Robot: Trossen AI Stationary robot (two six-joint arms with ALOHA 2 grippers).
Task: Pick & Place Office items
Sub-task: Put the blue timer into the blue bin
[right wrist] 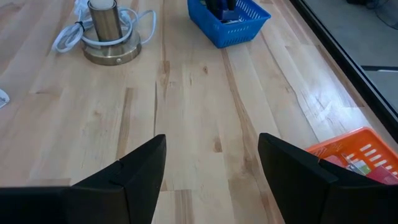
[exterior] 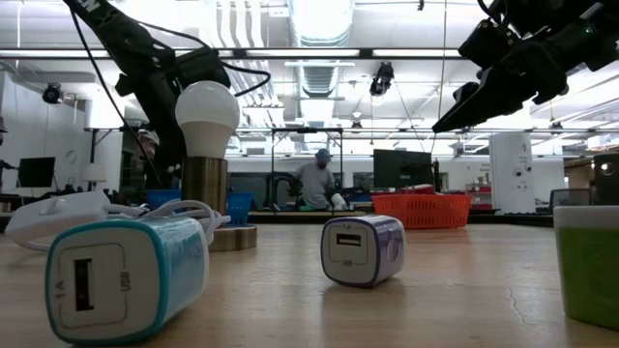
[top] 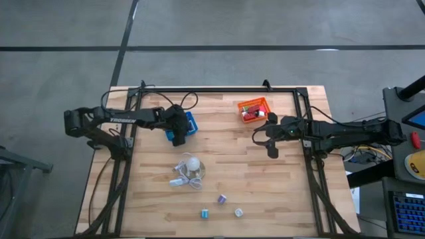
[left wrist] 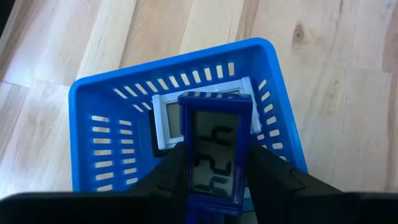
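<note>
blue clock held over the blue basket, right arm waiting open

closest to the low camera, three small usb charger cubes lie on the wooden table (top: 265,179): a teal-banded one (exterior: 126,275), a purple-banded one (exterior: 361,249) and a green-sided one (exterior: 587,261), apart from each other. in the overhead view they sit in a loose cluster near the front edge, the teal (top: 205,213), the purple (top: 222,198) and the third (top: 238,212).

behind them stands the white bulb (top: 192,162) on a brass base, with its white cord (top: 180,178) looped around it.

farther back on the left, the left gripper (left wrist: 217,168) is clamped on a blue-framed digital clock (left wrist: 214,155), held upright just above the blue basket (left wrist: 99,106). a white-framed display (left wrist: 166,115) already lies inside that basket.

on the right, the right gripper (right wrist: 211,162) hangs above bare table with its fingers (right wrist: 140,165) spread apart and nothing between them, just beside the orange basket (top: 254,110), which holds red and white pieces.

beyond the table, a person (exterior: 316,184) is at a bench in the room.
</note>
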